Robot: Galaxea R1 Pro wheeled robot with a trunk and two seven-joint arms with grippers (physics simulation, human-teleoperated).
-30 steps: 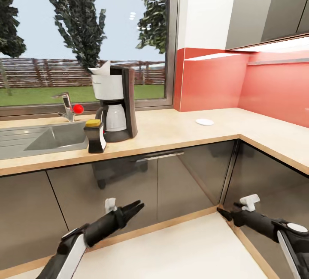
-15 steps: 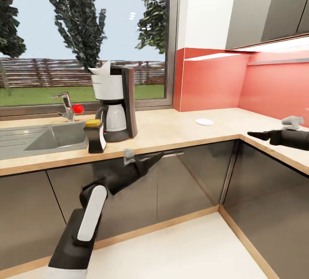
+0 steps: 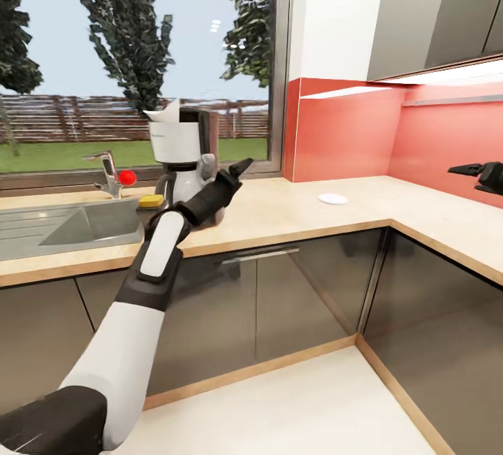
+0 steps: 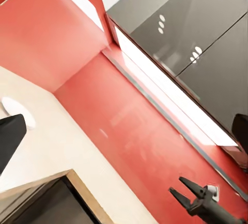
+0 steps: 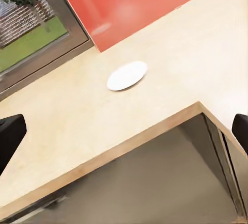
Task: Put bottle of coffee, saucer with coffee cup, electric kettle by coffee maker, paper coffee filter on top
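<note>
The coffee maker stands on the kitchen countertop by the window, with the paper coffee filter on its top. The bottle of coffee is mostly hidden behind my left forearm; its yellow cap peeks out beside the machine. Farther right on the worktop lies the saucer, with nothing on it. My left gripper hovers open just right of the coffee maker, above the counter. My right gripper is open in the air over the right-hand counter run. The coffee cup and the electric kettle are out of view.
A steel sink with a faucet and a red knob sits left of the coffee maker. Dark upper cabinets hang over the red backsplash at the corner. Glossy grey base cabinets front the L-shaped counter.
Both arms have risen from below the counter front. The left gripper now reaches over the worktop in front of the coffee maker, covering the bottle; the right one has swung up to the far right.
</note>
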